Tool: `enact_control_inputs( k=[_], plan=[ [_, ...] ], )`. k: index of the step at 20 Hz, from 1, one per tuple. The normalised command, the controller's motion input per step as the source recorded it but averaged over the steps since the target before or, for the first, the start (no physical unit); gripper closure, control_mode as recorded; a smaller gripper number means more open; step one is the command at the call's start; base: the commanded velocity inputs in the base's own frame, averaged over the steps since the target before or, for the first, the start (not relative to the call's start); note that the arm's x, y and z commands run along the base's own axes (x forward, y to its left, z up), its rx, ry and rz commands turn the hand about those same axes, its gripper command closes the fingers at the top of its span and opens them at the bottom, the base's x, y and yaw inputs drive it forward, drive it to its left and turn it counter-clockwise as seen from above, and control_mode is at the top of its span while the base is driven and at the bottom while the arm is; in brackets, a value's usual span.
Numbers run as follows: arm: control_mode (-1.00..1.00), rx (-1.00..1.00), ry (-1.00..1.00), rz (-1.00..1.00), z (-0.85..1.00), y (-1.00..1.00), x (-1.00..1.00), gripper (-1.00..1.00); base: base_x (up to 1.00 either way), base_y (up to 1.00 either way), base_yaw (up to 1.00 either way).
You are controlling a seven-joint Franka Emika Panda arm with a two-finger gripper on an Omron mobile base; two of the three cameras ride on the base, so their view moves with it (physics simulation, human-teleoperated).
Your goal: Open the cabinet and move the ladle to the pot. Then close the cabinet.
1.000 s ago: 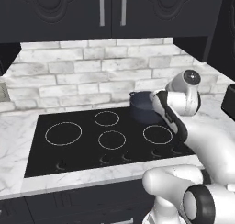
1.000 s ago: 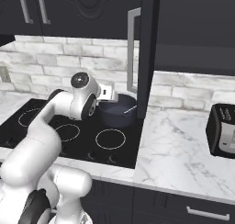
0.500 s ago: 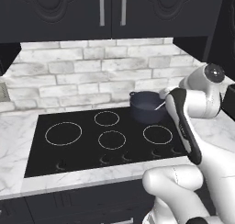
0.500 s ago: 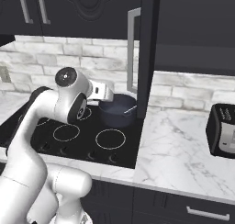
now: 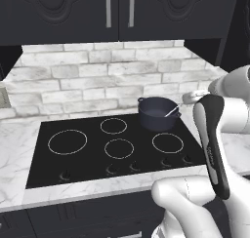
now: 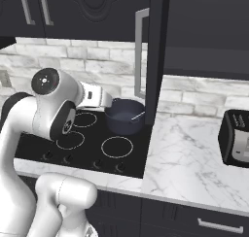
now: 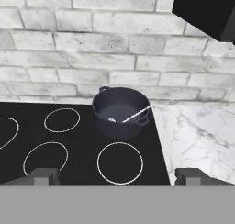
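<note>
While the cabinet door stands swung out: the lines below give what shows.
Cabinet (image 6: 155, 51): tall black wall unit above the counter; one door hangs open edge-on over the seam between cooktop and marble, its long silver bar handle (image 6: 138, 51) facing the stove.
Closed doors (image 5: 117, 12): two carved black fronts above the brick wall, their vertical silver handles side by side.
Pot (image 7: 121, 112): squat dark blue-grey, lidless, on the back right burner of the black cooktop (image 5: 83, 159), near the cooktop's rear right corner.
Ladle (image 7: 136, 114): inside the pot, bowl end low on the pot's floor, thin silvery handle leaning up over the rim on the side toward the marble counter (image 6: 194, 153).
Gripper (image 7: 114, 176): released, jaws spread wide, nothing between them; it hangs back from the pot over the front burners, apart from pot and ladle.
Toaster (image 6: 236, 139): black, boxy, on the marble well right of the cooktop.
</note>
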Motion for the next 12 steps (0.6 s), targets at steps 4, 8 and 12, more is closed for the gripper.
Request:
enact_control_inputs(
  k=[4,8,12],
  plan=[
    [-1.00,0.00,-0.02,0.00,0.48,0.00,-0.72,-1.00,0.00,0.00,0.00],
    [-1.00,0.00,-0.01,0.00,0.37,0.00,-0.69,-1.00,0.00,0.00,0.00],
    [-1.00,0.00,0.00,-0.02,0.31,0.00,-0.54,-1.00,0.00,0.00,0.00]
  ],
)
